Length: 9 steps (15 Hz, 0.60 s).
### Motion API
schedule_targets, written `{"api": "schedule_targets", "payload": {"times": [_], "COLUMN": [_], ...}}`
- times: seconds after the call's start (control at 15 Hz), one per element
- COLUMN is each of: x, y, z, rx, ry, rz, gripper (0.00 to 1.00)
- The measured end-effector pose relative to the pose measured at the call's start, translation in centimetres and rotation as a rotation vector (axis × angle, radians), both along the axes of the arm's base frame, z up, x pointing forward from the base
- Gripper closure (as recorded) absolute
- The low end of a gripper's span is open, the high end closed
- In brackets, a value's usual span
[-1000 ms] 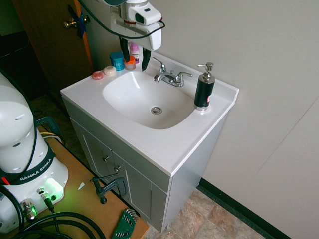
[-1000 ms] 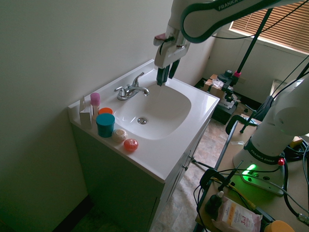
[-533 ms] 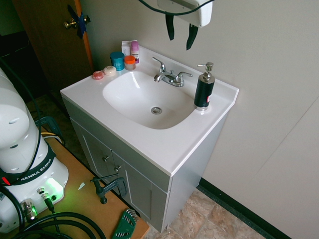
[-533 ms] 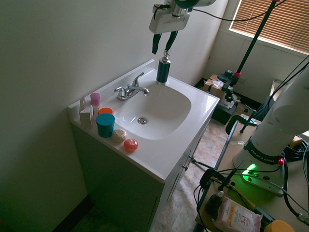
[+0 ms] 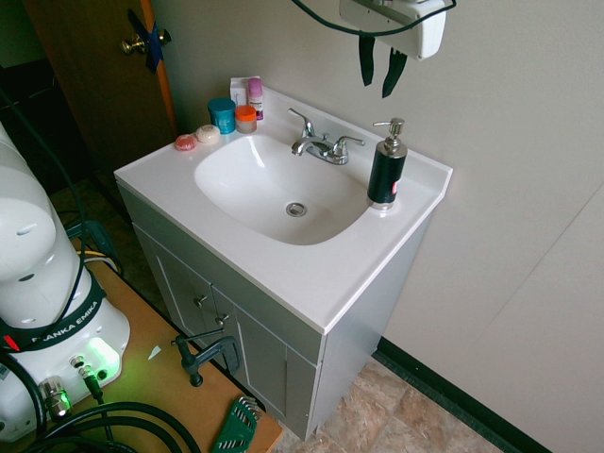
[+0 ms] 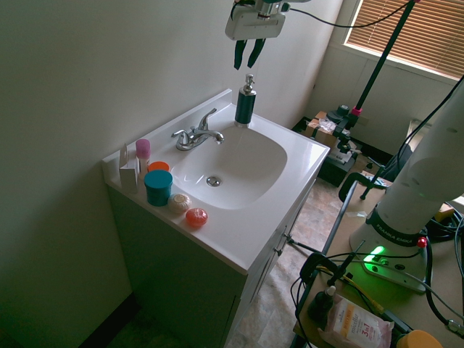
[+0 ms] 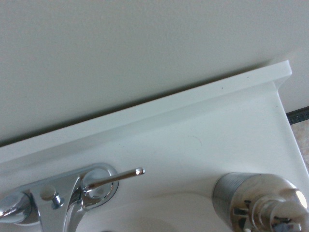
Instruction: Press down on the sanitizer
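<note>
Above the sanitizer [image 5: 387, 168], which stands upright at the bench's [image 5: 311, 274] back corner beside the faucet [image 5: 323, 144], I see my pincer [image 5: 380, 72] hanging empty, fingers slightly spread. I judge the bottle stiff, its slick metal pump springy; I'd press squarely on the pump top, not grip.

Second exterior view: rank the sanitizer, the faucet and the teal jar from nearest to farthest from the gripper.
1. sanitizer, right below the gripper, at the back corner.
2. faucet, along the wall.
3. teal jar, far end of the counter.
</note>
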State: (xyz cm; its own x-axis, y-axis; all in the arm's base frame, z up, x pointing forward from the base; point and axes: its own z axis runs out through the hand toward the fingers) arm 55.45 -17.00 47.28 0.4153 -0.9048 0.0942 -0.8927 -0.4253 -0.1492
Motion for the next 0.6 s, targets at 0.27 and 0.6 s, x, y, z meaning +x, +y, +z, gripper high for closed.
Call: {"api": "schedule_targets", "payload": {"times": [0.27,0.6], "x": [0.6,0.4], "y": [-2.1,-4.0], "z": [-0.5,-1.7], "rx": [0.013,0.021], "ry": [0.008,0.029], "rz": [-0.041,-0.076], "gripper": [1.0,1.0]}}
